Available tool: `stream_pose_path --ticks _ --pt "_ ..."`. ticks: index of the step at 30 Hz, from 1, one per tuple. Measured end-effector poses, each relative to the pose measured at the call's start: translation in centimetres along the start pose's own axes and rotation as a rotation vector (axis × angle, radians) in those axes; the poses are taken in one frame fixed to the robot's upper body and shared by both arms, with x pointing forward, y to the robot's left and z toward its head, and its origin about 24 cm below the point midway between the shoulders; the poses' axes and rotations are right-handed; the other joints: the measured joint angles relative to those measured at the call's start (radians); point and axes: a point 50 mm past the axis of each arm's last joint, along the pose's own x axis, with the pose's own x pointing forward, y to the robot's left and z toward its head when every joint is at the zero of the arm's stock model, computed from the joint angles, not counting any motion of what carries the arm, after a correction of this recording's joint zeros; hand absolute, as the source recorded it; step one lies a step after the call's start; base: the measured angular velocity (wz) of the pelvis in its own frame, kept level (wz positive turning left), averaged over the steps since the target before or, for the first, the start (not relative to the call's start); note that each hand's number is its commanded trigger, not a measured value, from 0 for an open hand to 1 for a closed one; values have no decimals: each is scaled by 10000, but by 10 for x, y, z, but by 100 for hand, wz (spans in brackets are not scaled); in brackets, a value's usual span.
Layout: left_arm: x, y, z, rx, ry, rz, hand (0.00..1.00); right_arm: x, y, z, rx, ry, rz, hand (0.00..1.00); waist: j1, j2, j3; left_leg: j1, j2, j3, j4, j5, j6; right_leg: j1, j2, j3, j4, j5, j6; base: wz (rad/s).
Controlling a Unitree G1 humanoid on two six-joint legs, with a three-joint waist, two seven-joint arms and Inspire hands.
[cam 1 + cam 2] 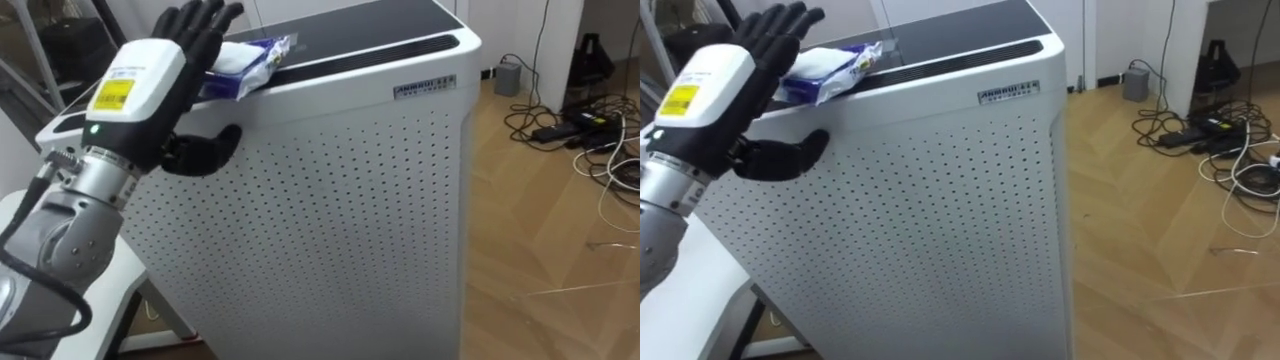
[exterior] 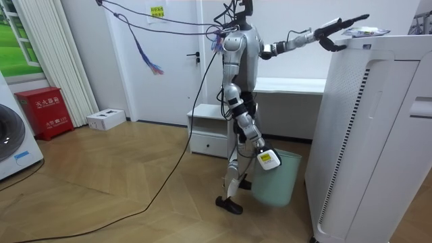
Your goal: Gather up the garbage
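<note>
The robot stands on the wooden floor just beside a tall white air purifier (image 1: pixel 330 200), which takes the middle of the eye views and the right side of the room view. Its left arm is lifted and stretched toward the top of this machine. The left hand (image 1: pixel 165 70) is in the upper left of the eye views, open, with the fingers straight and the thumb spread apart below them, at the level of the top edge. The garbage, a white and blue plastic packet (image 1: pixel 248 58), lies on the top of the purifier near its left edge, right beside the fingers; I cannot tell if the fingers touch it. In the room view the right hand (image 2: pixel 268 160) hangs low beside the leg, at the rim of a pale green bin (image 2: pixel 280 182) in the lower middle of the picture; I cannot tell whether its fingers are closed around that rim. On the floor at the right edge of the eye views lie some cables (image 1: pixel 590 130)
</note>
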Motion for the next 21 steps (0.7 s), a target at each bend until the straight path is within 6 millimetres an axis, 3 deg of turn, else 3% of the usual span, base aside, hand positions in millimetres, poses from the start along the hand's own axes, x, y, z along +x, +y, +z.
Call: stream_pose_path --ticks 2,5,6,10,15,21 --pt "-1 -7 -3 -215 137 -575 0 0 -2 2 -76 -60 14 100 38 43 18 -21 16 95 3 18 9 -18 -2 -9 -9 -1 1 0" --pt "-1 -14 -8 -1053 362 -1104 81 0 -5 6 -160 -183 -16 100 93 92 44 -81 16 123 10 38 27 -99 -8 14 -13 -3 3 0" --pt "0 -13 -8 -1232 341 -1134 100 0 -5 5 -173 -161 -25 100 105 90 45 -82 17 191 7 38 28 -96 -12 14 -11 -4 7 0" --pt "2 -9 -7 -1197 262 -1304 100 0 -5 5 -162 -80 -41 100 122 101 38 -80 11 222 4 40 33 -88 -15 -6 2 -1 13 2" --pt "18 10 -7 -1315 258 -681 100 0 -4 4 -164 31 -24 100 184 117 27 74 0 222 -20 46 42 62 -27 1 2 -1 14 0" --pt "20 13 -11 -1358 477 -604 100 0 -5 3 -139 152 -66 100 179 111 36 161 4 259 -27 71 58 83 -38 -4 7 -15 34 -1"
